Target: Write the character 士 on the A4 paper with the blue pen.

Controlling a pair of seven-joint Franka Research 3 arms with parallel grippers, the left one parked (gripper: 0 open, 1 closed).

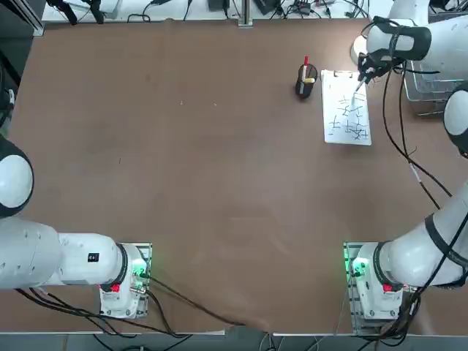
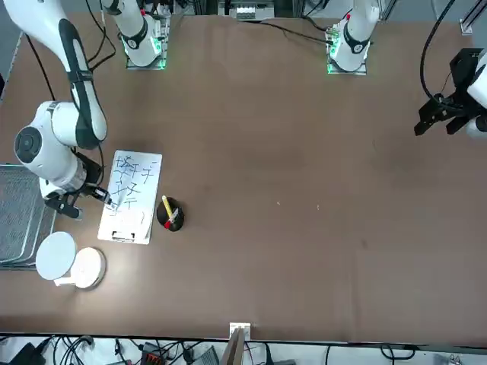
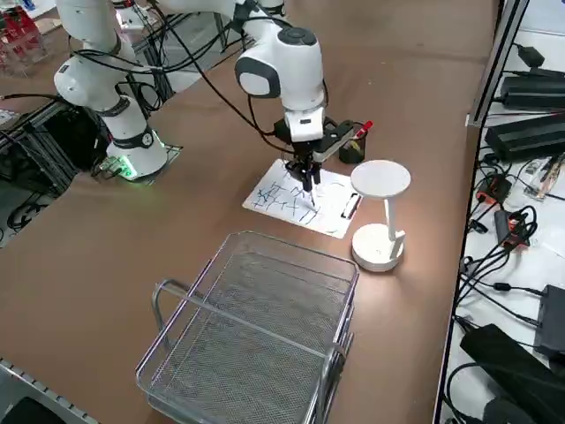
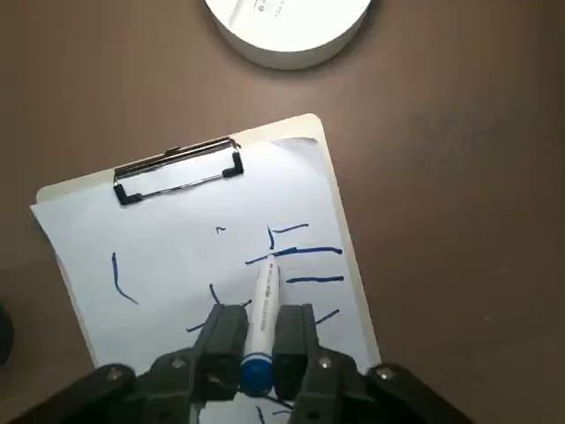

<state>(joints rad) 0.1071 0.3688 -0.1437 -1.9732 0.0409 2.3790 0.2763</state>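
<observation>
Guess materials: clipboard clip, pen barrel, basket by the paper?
Clip: looks like shiny bent metal wire with dark tips. Blue pen, shut in the right claw: smooth white plastic, blue end cap. Basket: bare metal wire mesh, see-through grid.

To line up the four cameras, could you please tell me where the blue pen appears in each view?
Top: blue pen, upper right, over the A4 paper.
Front: left.
Right side: upper centre.
Right wrist: lower centre, in the right gripper.
Shared landmark: the paper's clip.
</observation>
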